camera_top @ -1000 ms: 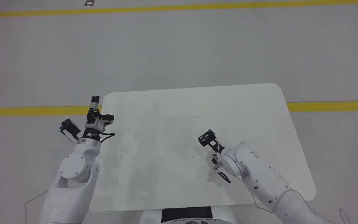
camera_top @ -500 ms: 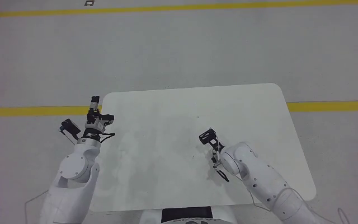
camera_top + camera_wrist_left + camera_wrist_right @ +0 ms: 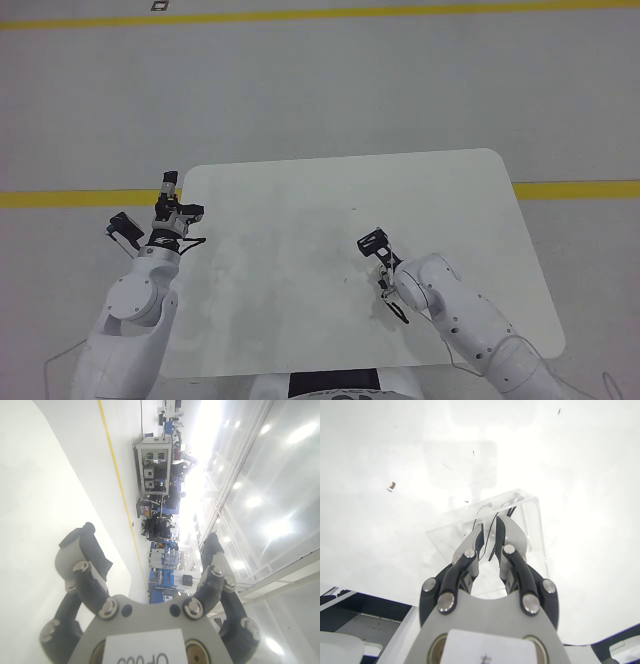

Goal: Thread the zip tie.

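Note:
A thin black zip tie (image 3: 487, 542) runs between the fingers of my right gripper (image 3: 489, 522), which is shut to a narrow gap on it. The gripper stands right over a clear plastic block (image 3: 532, 517) that holds more black ties (image 3: 512, 500) at its far end. In the top view the right gripper (image 3: 386, 285) points down at the white table (image 3: 350, 190), right of the middle. My left gripper (image 3: 150, 531) is open and holds nothing. It hangs at the table's left edge (image 3: 178, 200), far from the block.
Small dark specks and a brown crumb (image 3: 392, 485) lie on the table near the block. The table's near edge (image 3: 370, 592) is close behind the right gripper. Yellow floor lines (image 3: 560, 188) run past the table.
The right arm's wrist has shifted slightly to the right and away from me over the table. The left arm has kept still.

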### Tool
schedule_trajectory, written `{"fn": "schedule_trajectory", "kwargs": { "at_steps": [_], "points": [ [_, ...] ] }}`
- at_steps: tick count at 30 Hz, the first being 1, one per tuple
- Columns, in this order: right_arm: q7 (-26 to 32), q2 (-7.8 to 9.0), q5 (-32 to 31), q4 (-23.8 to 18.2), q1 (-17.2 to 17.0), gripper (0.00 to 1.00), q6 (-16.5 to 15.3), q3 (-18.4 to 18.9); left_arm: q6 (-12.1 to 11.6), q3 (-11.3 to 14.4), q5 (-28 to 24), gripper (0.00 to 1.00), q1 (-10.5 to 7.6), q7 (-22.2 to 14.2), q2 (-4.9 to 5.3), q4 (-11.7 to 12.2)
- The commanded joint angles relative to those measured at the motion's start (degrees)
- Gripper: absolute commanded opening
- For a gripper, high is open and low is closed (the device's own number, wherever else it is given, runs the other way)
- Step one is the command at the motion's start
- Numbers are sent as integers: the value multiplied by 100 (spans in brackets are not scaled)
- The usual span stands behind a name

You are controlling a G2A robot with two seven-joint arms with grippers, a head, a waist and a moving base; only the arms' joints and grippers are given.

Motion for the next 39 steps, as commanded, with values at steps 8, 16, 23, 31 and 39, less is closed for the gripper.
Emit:
{"fn": "schedule_trajectory", "kwargs": {
  "at_steps": [8,16,23,31,39],
  "points": [
    [28,-38,20,78,11,13,-43,15,0,0,0,100,0,0,0,0],
    [39,-68,8,112,20,0,-73,23,0,0,0,100,0,0,0,0],
    [67,-77,28,-88,-28,0,-108,96,0,0,0,100,0,0,0,0],
    [68,-30,214,-573,-230,0,-264,402,0,0,0,100,0,0,0,0],
    [-46,35,510,-1010,-517,0,-445,798,0,0,0,100,0,0,0,0]
  ]
}}
